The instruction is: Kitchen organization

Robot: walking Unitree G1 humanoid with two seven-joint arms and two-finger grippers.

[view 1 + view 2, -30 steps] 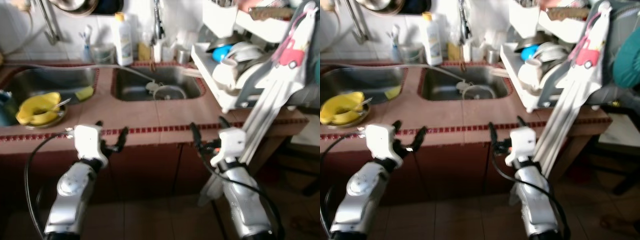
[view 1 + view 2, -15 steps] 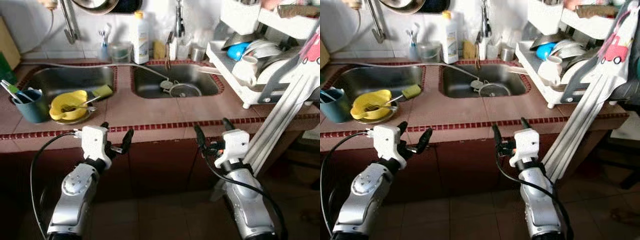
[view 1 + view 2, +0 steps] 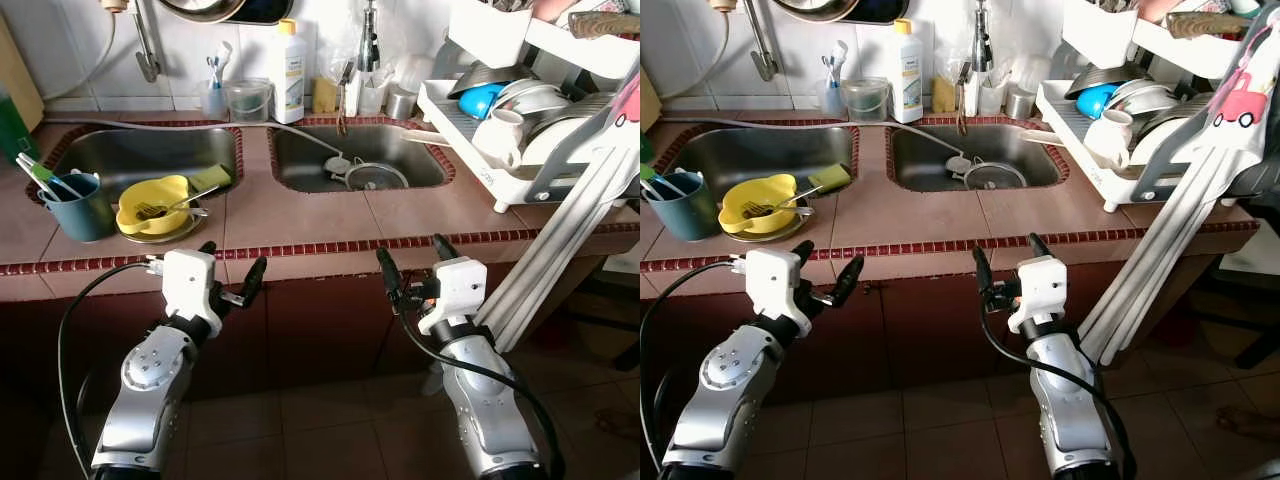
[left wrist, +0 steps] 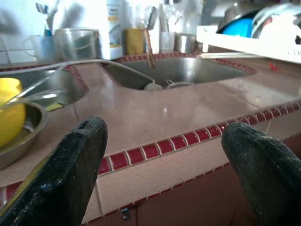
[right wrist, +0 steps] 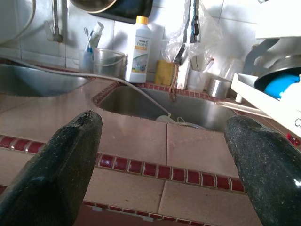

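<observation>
A tiled counter [image 3: 290, 215] with a red-trimmed front edge holds two steel sinks. At its left end a yellow bowl [image 3: 150, 203] with a fork sits in a metal dish, beside a blue cup [image 3: 80, 205] of utensils and a green sponge [image 3: 210, 177]. A white dish rack [image 3: 455, 115] at the right carries a white mug [image 3: 503, 128], a blue bowl [image 3: 483, 98] and plates. My left gripper [image 3: 232, 265] and right gripper [image 3: 413, 258] both hover open just before the counter's front edge, holding nothing.
A white soap bottle [image 3: 290, 75], cups and a tap stand along the back wall. The right sink [image 3: 400, 170] holds a round strainer. A white folded frame [image 3: 560, 240] leans against the counter's right end, close to my right arm. Brown floor tiles lie below.
The whole picture has shifted and sharpened as the camera moved, bringing the counter's left end and the blue cup into view. Both grippers keep the same open pose.
</observation>
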